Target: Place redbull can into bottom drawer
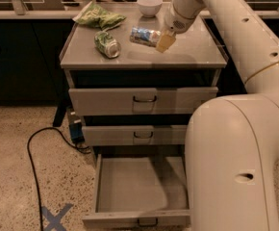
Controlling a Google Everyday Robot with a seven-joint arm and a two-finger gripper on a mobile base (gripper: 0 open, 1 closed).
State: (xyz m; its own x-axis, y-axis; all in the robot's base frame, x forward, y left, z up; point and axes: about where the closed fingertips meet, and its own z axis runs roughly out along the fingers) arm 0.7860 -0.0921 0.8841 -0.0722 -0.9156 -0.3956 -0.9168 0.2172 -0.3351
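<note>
The redbull can (144, 35), silver and blue, is held on its side just above the grey cabinet top (187, 57), right of centre. My gripper (164, 41) reaches down from the white arm and sits right at the can's right end, low over the top. It holds the can. The bottom drawer (139, 189) is pulled open below, with a bare grey floor and a small dark handle on its front. The arm's large white links hide the drawer's right side.
A green can (107, 44) lies on its side left of the redbull can. A green chip bag (100, 17) and a white bowl (149, 5) sit at the back of the top. The two upper drawers (144, 100) are shut. A black cable (33, 153) runs over the floor at left.
</note>
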